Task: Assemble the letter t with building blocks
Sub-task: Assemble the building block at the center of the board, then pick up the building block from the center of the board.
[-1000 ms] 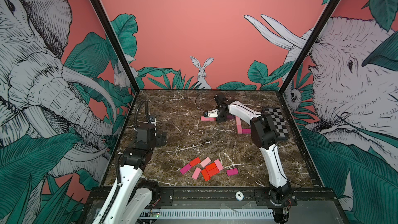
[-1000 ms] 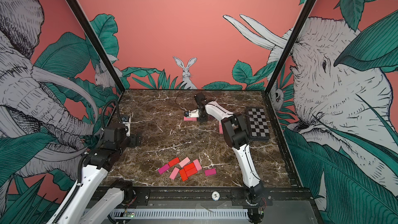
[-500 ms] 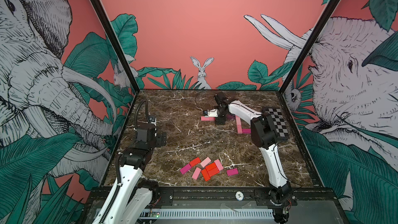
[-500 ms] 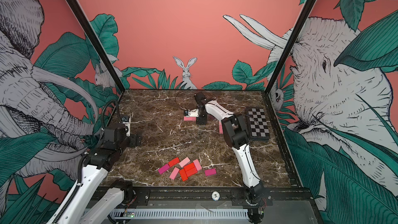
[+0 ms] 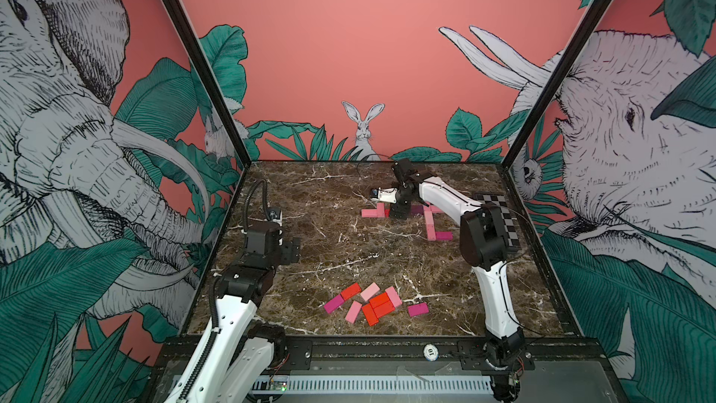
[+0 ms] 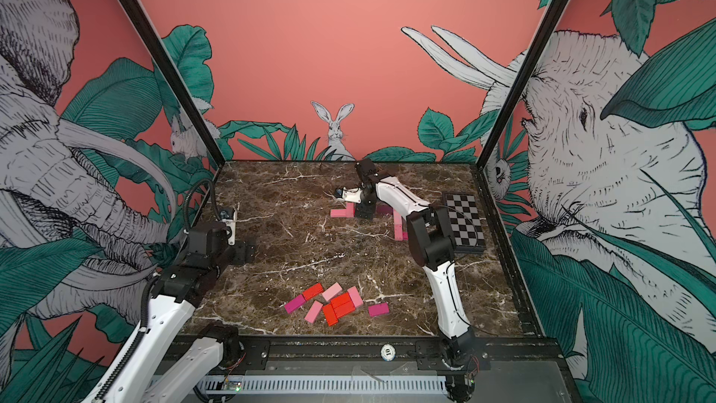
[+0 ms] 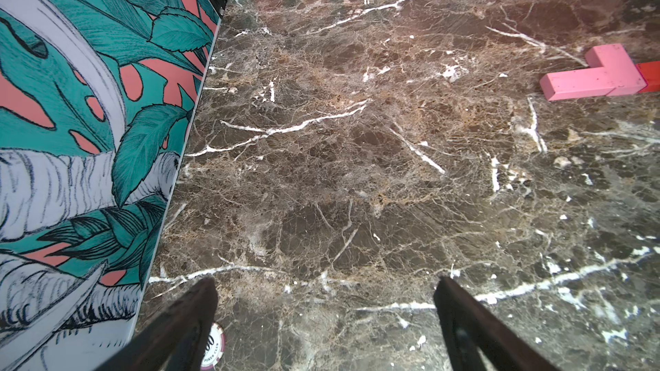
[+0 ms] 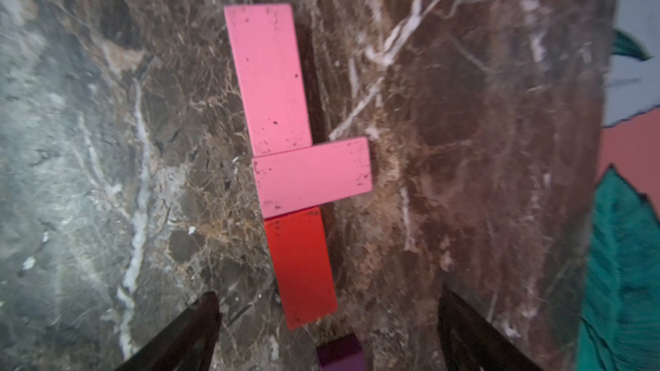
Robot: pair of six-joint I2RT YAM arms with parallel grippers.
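Note:
Several loose building blocks (image 5: 372, 304) in red, pink and magenta lie near the front edge in both top views (image 6: 335, 304). At the back lies a laid-out row. In the right wrist view it shows a long pink block (image 8: 268, 80), a pink block (image 8: 314, 173) set crosswise, a red block (image 8: 301, 265) and a dark purple block (image 8: 341, 355). My right gripper (image 8: 328, 301) hangs open just above the red block, a finger on either side and touching nothing; it also shows in a top view (image 5: 399, 213). My left gripper (image 7: 325, 283) is open over bare marble at the left (image 5: 290, 251).
A black-and-white checkered board (image 5: 499, 219) lies at the right wall, behind my right arm. More pink and magenta blocks (image 5: 434, 226) lie between it and the row. A poker chip (image 7: 214, 346) sits under a left finger, another chip (image 5: 430, 351) on the front rail. Walls enclose three sides.
My right gripper's jaws have spread wide above the back row, while the arm has shifted a little. The left arm has not moved.

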